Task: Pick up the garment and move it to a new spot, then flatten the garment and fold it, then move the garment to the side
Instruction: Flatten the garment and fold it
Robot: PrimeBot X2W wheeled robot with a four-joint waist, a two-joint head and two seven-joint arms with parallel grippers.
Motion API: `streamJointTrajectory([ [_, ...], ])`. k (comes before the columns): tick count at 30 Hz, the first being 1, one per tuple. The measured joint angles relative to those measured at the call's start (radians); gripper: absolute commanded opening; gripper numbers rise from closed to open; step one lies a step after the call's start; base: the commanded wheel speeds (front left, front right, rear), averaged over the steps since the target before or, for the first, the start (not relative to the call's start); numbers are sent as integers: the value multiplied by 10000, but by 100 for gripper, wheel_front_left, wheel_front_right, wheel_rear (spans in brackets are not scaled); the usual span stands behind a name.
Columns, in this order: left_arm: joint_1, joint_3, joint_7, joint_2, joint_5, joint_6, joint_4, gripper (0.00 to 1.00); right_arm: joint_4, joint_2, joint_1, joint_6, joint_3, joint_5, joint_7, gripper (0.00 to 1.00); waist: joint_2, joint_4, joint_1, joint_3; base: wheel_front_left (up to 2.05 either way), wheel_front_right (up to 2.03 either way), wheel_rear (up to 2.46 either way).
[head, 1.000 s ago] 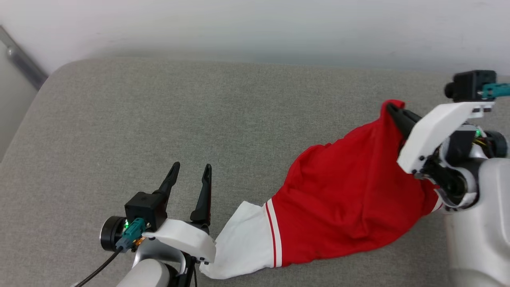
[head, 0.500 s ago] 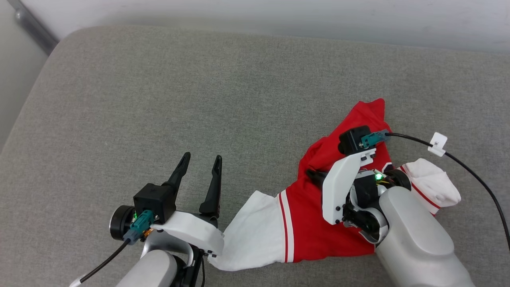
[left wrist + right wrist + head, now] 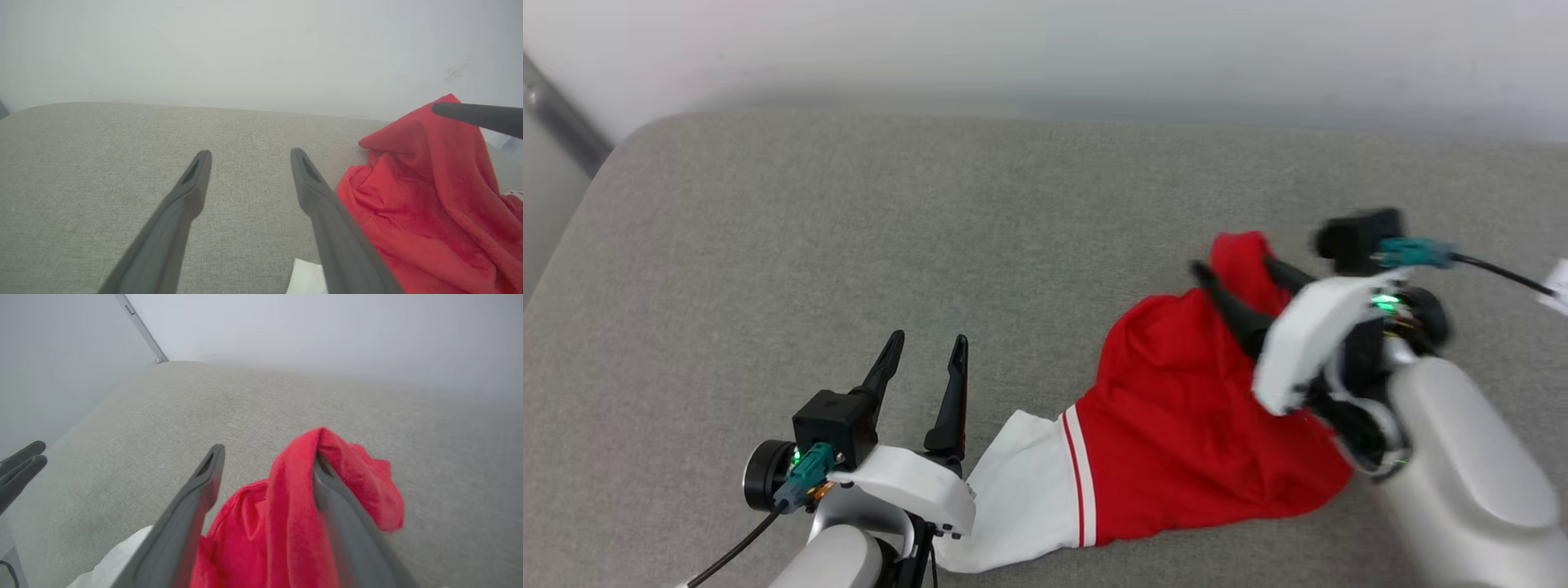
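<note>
The garment (image 3: 1176, 408) lies crumpled on the grey cushion, its red body bunched at the right and a white sleeve (image 3: 1021, 482) with red stripes trailing left. My right gripper (image 3: 1233, 265) is open above the garment's far end. A red fold is draped over one of its fingers (image 3: 347, 522), and the other finger stands free. In the right wrist view the jaws of the right gripper (image 3: 267, 453) stand wide apart over the garment (image 3: 294, 522). My left gripper (image 3: 923, 343) is open and holds nothing, just left of the sleeve. The left wrist view has the left gripper (image 3: 249, 155) beside the garment (image 3: 429, 183).
The grey cushion (image 3: 849, 245) stretches wide to the left and back, with a rounded far-left corner. A pale wall (image 3: 1045, 49) runs behind it and a metal strip (image 3: 564, 122) stands at the far left. A black cable (image 3: 1494, 273) runs off my right wrist.
My right gripper was shut on the garment's red end and has now opened; the cloth has slumped and still hangs over one finger. The head camera shifted. The left gripper stayed open.
</note>
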Motion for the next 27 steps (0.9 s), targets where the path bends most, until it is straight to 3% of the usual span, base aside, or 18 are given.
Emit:
streamJointTrajectory([
  [3, 72, -4, 13, 42, -6, 77, -75, 100, -796, -662, 836, -2, -1333, -163, 823, 100, 0, -216, 0, -231, 0, 0, 0],
  [7, 202, 17, 15, 104, -17, 159, -146, 100, -1684, -1083, 1762, -2, -2926, -286, 1758, 100, 0, -391, -1, -341, 0, 0, 0],
  [13, 260, 10, 58, 161, -27, 199, -290, 100, -2746, -1103, 3190, -2, -4901, -865, 3494, 100, 0, -572, 0, -290, 0, 0, 0],
  [20, 64, -67, 94, 155, 0, 178, -405, 100, -3055, -681, 3681, -2, -5377, -1078, 5185, 100, 0, -555, -1, 74, 0, 0, 0],
  [27, -246, -117, 98, 165, 65, 65, -397, 100, -2015, -510, 3018, -2, -5112, -1016, 5509, 100, 0, -287, 0, 589, 0, 0, 0],
])
